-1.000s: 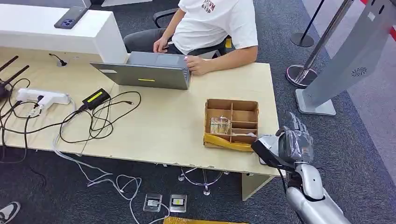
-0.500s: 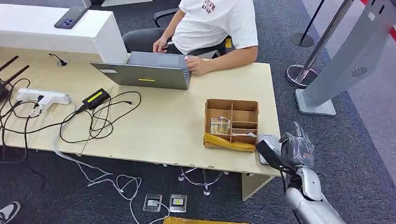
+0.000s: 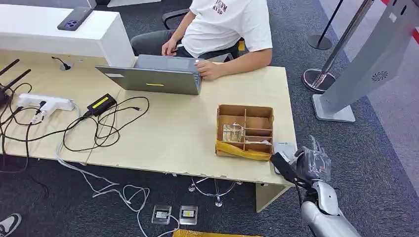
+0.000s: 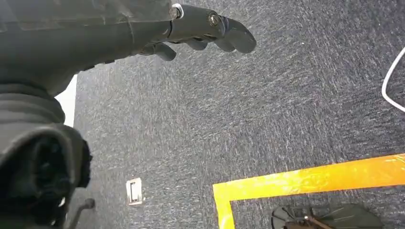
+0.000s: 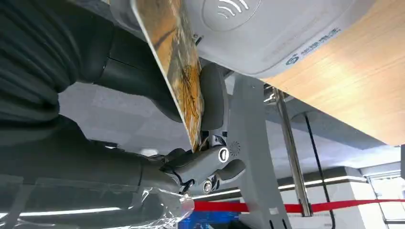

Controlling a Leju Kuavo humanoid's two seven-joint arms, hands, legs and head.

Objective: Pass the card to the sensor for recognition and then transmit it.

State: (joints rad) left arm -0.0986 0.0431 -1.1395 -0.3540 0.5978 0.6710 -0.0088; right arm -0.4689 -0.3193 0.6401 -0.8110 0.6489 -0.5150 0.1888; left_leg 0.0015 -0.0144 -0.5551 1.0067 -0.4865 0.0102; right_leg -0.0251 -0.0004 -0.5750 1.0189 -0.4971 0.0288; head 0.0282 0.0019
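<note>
My right hand (image 3: 312, 165) hangs just off the table's near right corner and pinches a card (image 3: 282, 164) that looks dark and edge-on in the head view. In the right wrist view the card (image 5: 180, 67) has a yellow-orange printed face, held between thumb and fingers (image 5: 205, 164). The white sensor (image 3: 284, 148) lies flat on the corner of the table, just beyond the card; up close the sensor (image 5: 267, 33) bears a wave symbol. My left hand (image 4: 191, 28) hangs over grey carpet, fingers extended, holding nothing.
A partitioned cardboard box (image 3: 245, 129) sits left of the sensor. A person (image 3: 227, 24) works at a laptop (image 3: 158, 79) across the table (image 3: 173, 133). Cables and a power strip (image 3: 47, 102) cover the left side. A grey kiosk (image 3: 368, 64) and a stanchion (image 3: 321, 74) stand to the right.
My right hand has drawn back toward me and lower with the card, coming off the sensor, whose white top is now uncovered.
</note>
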